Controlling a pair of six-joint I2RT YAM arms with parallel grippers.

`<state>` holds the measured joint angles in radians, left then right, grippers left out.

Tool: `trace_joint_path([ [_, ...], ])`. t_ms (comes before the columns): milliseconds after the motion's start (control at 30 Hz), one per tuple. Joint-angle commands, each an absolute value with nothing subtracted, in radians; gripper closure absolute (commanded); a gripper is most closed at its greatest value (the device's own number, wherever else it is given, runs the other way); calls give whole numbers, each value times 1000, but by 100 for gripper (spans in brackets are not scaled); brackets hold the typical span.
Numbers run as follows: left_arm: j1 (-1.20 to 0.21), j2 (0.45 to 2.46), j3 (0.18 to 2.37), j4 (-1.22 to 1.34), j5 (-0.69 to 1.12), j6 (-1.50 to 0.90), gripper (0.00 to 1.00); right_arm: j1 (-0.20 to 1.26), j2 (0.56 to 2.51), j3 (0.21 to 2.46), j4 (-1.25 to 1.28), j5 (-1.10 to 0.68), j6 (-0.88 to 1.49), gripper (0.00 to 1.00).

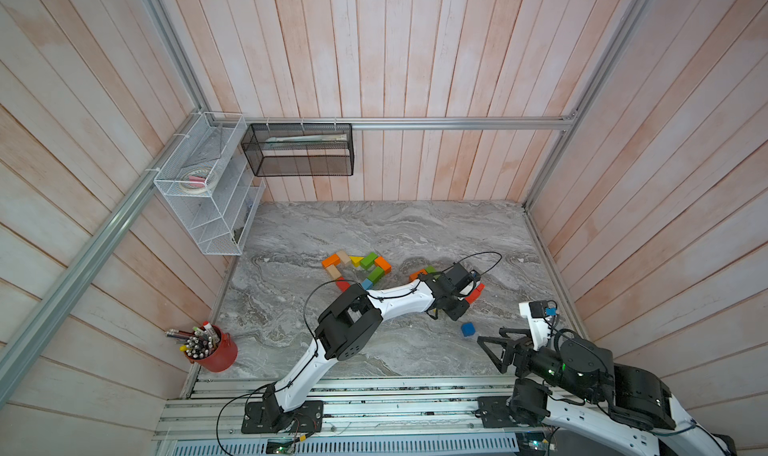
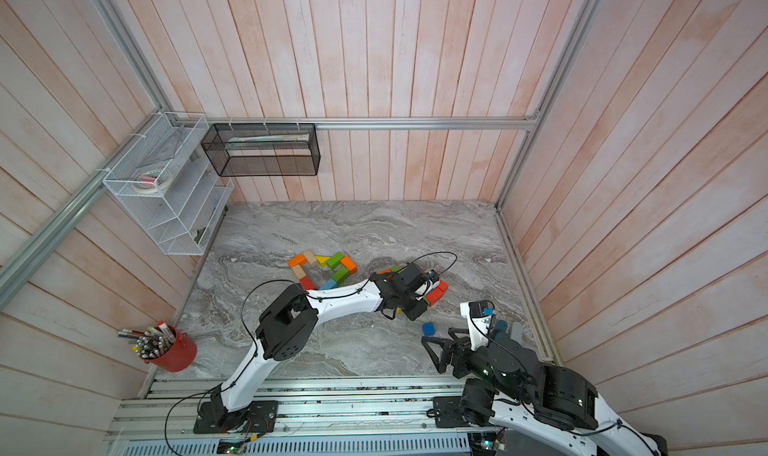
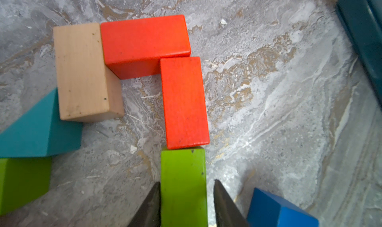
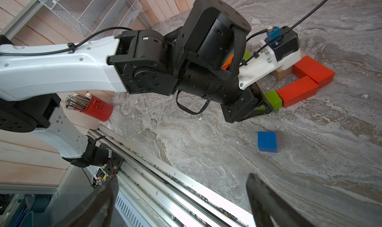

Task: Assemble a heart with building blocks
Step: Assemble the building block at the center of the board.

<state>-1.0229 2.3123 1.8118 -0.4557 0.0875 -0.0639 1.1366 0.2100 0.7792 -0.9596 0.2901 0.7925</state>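
Reaching over the marble surface point(image 1: 374, 225) in both top views, the left pincer point(image 1: 467, 305) sits low at a part-built block outline, another outline point(image 1: 368, 260) off to its side. Left wrist: its jaws straddle a green brick point(image 3: 184, 184), barely parted, one finger point(image 3: 151, 205) touching, a sliver beside the other; a red brick point(image 3: 185, 104) abuts ahead. Right wrist: the right pincer point(image 4: 182, 177) gapes wide, empty; a blue cube point(image 4: 267, 141) lies ahead.

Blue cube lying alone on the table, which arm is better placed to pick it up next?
Probably right. The right gripper is open, empty and raised well short of the blue cube, pointing toward it. The left gripper straddles the green block that abuts a red block.
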Motion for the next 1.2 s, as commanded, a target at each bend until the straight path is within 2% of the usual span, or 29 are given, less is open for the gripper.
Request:
trace_joint_path([
  [0, -1019, 2313, 1843, -452, 109, -69, 60, 1139, 198, 781, -974, 298, 798, 4],
  [300, -1019, 2318, 1848, -449, 101, -69, 61, 1138, 198, 781, -973, 299, 797, 4],
  [400, -1019, 2315, 1852, -452, 94, -69, 55, 1138, 198, 782, -969, 298, 797, 4],
  [767, -1008, 2240, 1889, -464, 114, -108, 45, 1139, 197, 773, -851, 298, 787, 4],
  [1000, -963, 2140, 1899, -477, 191, -128, 42, 1139, 198, 756, -771, 327, 779, 4],
  [1167, -866, 2058, 1898, -495, 272, -133, 41, 1139, 206, 718, -661, 359, 760, 4],
])
